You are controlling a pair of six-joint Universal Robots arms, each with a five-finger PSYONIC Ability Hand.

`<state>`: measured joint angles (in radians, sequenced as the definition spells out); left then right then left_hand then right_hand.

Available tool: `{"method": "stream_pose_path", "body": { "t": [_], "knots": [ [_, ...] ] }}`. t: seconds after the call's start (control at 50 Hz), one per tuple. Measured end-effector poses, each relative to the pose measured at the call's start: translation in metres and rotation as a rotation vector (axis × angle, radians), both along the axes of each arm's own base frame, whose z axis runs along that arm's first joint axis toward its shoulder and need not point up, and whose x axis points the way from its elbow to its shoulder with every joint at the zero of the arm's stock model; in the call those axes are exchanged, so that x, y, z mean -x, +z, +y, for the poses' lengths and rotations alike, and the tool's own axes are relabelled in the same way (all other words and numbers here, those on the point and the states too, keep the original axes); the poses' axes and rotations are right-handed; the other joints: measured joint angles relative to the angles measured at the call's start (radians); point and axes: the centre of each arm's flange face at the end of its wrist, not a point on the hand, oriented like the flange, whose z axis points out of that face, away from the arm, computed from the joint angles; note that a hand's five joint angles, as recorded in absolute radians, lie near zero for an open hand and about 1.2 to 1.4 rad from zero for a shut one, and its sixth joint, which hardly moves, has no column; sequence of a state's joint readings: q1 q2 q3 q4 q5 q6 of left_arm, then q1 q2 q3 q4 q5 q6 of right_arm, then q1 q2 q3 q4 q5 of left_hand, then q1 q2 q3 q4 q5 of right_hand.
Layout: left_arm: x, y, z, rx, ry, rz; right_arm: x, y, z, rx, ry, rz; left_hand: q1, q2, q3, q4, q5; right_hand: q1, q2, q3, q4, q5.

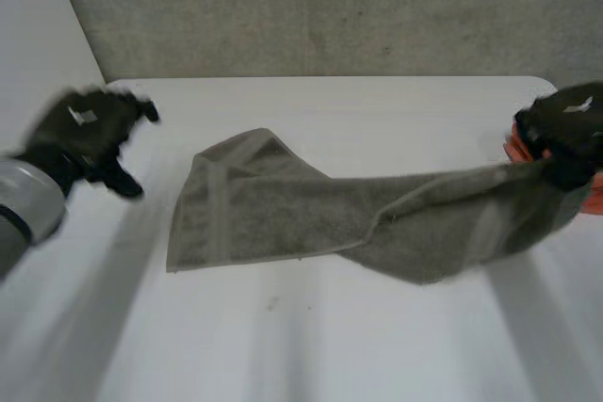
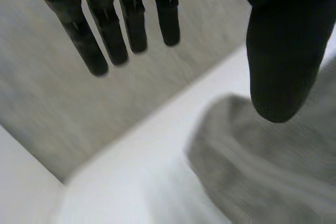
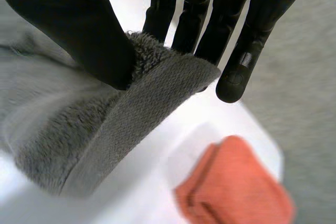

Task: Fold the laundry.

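Note:
A grey towel [image 1: 283,209] lies across the middle of the white table [image 1: 377,110], its left part flat and its right end lifted toward the table's right edge. My right hand [image 1: 565,134] is shut on that raised end; in the right wrist view the thumb [image 3: 79,30] pinches the towel's hem [image 3: 157,93] against the fingers [image 3: 210,19]. My left hand [image 1: 89,134] hovers above the table to the left of the towel, apart from it, open and empty. In the left wrist view its straight fingers [image 2: 115,30] and thumb [image 2: 283,51] hang over the towel [image 2: 262,171].
An orange folded cloth [image 1: 528,143] lies at the table's right edge, just beyond my right hand, and shows below the held hem [image 3: 236,187] in the right wrist view. A grey wall [image 1: 330,7] runs behind the table.

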<state>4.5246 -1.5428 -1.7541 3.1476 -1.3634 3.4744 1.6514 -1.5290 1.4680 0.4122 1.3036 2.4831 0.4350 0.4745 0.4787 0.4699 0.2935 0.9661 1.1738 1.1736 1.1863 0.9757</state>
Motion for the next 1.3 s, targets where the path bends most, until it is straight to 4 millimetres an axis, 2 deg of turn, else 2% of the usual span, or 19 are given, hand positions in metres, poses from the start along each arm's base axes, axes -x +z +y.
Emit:
{"method": "stream_pose_path", "body": {
  "t": [0.02,0.06,0.08,0.14,0.18,0.34,0.7,1.22,1.3],
  "knots": [
    [0.003,-0.015,0.0,-0.046,-0.014,-0.009,-0.005,-0.011,0.0,-0.041,0.015,0.002,-0.054,-0.071,-0.07,-0.072,-0.073,0.0,0.0,0.0,0.0,0.0],
    [0.008,-0.035,0.0,-0.111,-0.037,-0.023,-0.009,-0.021,-0.001,-0.072,0.029,0.004,-0.085,-0.125,-0.127,-0.128,-0.128,0.0,0.0,0.0,0.0,0.004],
    [0.013,-0.052,0.002,-0.161,-0.058,-0.034,-0.013,-0.029,0.0,-0.094,0.041,0.006,-0.085,-0.131,-0.133,-0.132,-0.137,0.0,0.0,0.0,0.0,0.008],
    [0.024,-0.085,0.003,-0.236,-0.103,-0.054,-0.02,-0.04,0.0,-0.111,0.059,0.008,-0.085,-0.137,-0.134,-0.138,-0.145,0.0,0.0,0.0,0.0,0.01],
    [0.029,-0.1,0.003,-0.256,-0.121,-0.062,-0.022,-0.043,0.0,-0.112,0.063,0.004,-0.085,-0.14,-0.134,-0.138,-0.15,0.0,0.0,0.0,0.0,0.011],
    [0.038,-0.127,-0.009,-0.238,-0.138,-0.076,-0.023,-0.05,0.0,-0.119,0.054,-0.031,-0.085,-0.141,-0.134,-0.138,-0.149,0.0,0.0,0.0,0.0,0.012],
    [0.041,-0.153,-0.038,-0.196,-0.123,-0.238,-0.022,-0.06,-0.001,-0.123,0.047,-0.036,-0.045,-0.078,-0.084,-0.073,-0.068,0.0,0.0,0.0,0.0,0.012],
    [0.047,-0.155,-0.063,-0.161,-0.11,-0.23,-0.022,-0.068,-0.003,-0.137,0.047,-0.029,0.122,0.079,0.076,0.091,-0.055,0.0,0.0,0.0,0.0,0.012],
    [0.048,-0.151,-0.067,-0.144,-0.11,-0.226,-0.022,-0.07,-0.003,-0.139,0.048,-0.027,0.172,0.128,0.122,0.134,0.122,0.0,0.0,0.0,0.0,0.012]
  ]
}}
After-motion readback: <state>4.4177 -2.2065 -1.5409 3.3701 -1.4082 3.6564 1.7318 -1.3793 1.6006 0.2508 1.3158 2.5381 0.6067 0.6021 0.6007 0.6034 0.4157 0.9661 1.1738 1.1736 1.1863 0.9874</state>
